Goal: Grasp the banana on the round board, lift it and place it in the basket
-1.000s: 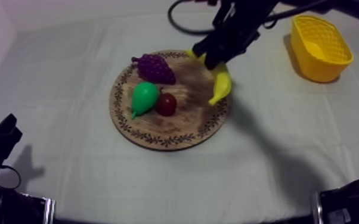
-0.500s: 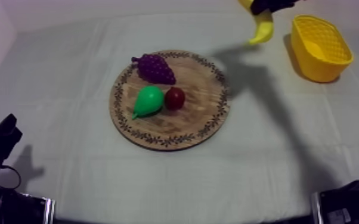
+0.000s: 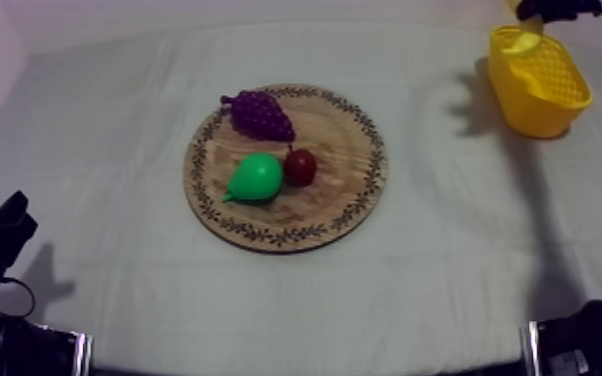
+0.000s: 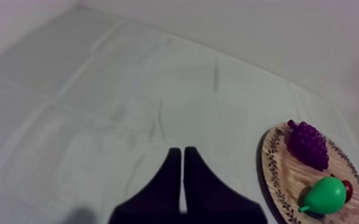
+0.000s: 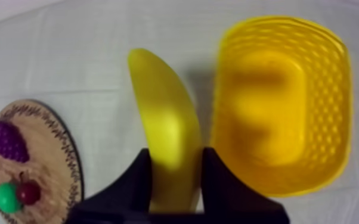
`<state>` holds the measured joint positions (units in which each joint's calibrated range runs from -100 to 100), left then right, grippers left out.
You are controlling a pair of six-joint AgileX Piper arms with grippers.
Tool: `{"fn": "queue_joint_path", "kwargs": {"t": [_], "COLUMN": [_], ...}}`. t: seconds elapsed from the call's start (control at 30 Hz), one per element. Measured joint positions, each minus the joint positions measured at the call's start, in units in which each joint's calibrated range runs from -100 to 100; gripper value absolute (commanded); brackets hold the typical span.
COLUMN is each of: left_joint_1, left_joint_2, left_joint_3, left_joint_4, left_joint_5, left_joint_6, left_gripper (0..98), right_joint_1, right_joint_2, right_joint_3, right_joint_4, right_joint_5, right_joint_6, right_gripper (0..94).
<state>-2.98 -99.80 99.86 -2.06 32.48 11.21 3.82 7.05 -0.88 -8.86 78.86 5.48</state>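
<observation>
The table carries the board at its centre and the basket at far right. The right gripper clasps the banana aloft, just beside the basket's rim. The left gripper sits near left, fingers pressed together. Grapes, pear and small red fruit lie on the board.

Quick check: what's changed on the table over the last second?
The right claw, shut on the banana, lifted it off the wooden board and carried it right, to beside the yellow basket. The pear and small red fruit shifted slightly right. The grapes, board and left claw stayed put.
</observation>
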Motion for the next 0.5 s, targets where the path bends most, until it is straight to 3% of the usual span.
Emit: {"fn": "queue_joint_path", "kwargs": {"t": [0.3,0.5], "left_joint_1": [0.0,0.0], "left_joint_2": [0.0,0.0], "left_joint_3": [0.0,0.0], "left_joint_4": [0.0,0.0], "left_joint_5": [0.0,0.0], "left_joint_6": [0.0,0.0], "left_gripper": [0.1,0.1], "right_joint_1": [6.07,7.38], "right_joint_2": [3.34,6.98], "right_joint_3": [-1.04,-2.64], "right_joint_4": [0.66,1.11], "right_joint_5": [-3.32,-5.38], "right_joint_6": [0.72,0.92], "right_gripper": [11.0,11.8]}}
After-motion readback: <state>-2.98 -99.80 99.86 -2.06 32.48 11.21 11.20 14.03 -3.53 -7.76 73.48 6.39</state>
